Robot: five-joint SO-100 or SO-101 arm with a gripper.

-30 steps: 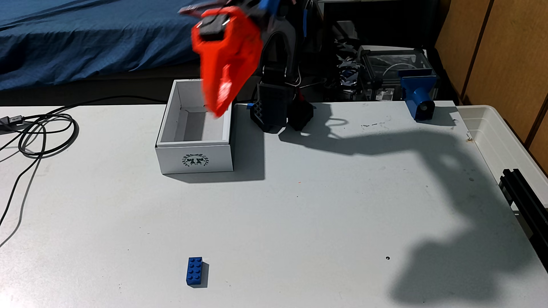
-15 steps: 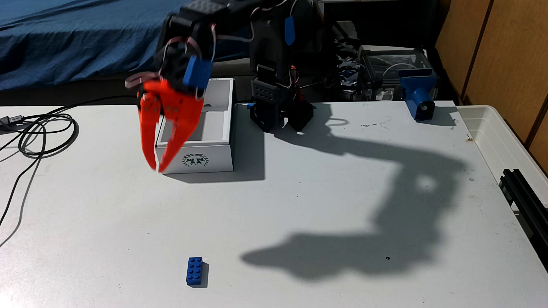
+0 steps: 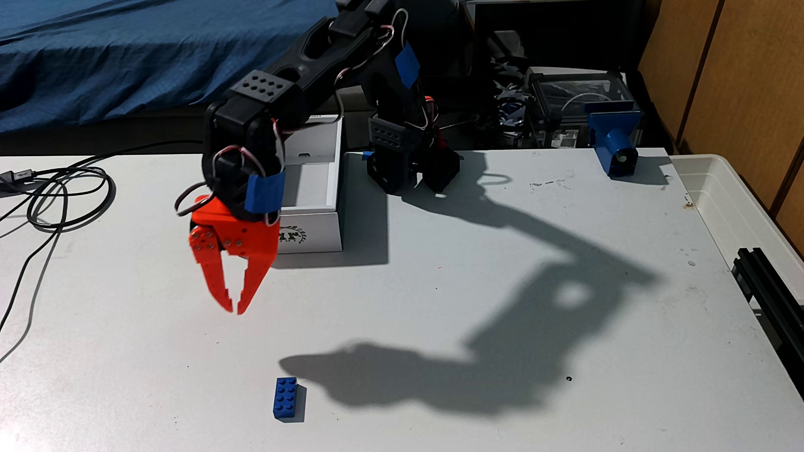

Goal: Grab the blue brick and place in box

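Small blue plastic toy brick [image 3: 286, 398] with two rows of four round studs: lying flat, studs up, at the near centre-left of the white desk [image 3: 435, 304], long axis running near to far. Nothing touching it. Judged rigid, very light, hard-surfaced and somewhat slippery; not fragile. Likely to skate or twist on the smooth desk if pushed from one side only. Best hold judged across the short width, on the two long smooth side walls, fingers coming straight down at mid-length; studs offer no useful purchase.

Orange two-finger plastic end effector [image 3: 233, 309]: hanging above the desk, left of and farther back than the brick, well apart from it, fingertips pointing down. Fingers nearly closed, only a slim gap at the tips; nothing held. Wider opening judged necessary before descent over the brick. Black arm with blue tape bands reaching in from its base at the far centre of the desk. Arm's shadow falling across the desk to the right, its tip just beyond the brick's far end.

White rectangular cardboard box [image 3: 322, 208], open-topped, dark wreath emblem on its near short side: standing at the far centre-left, just behind the end effector and partly hidden by the arm. Visible interior empty.

Black cables [image 3: 65, 195] coiled at the far left. Blue printed clamp-like part [image 3: 615, 143] at the far right edge. Translucent plastic bin [image 3: 739, 195] beyond the right edge.
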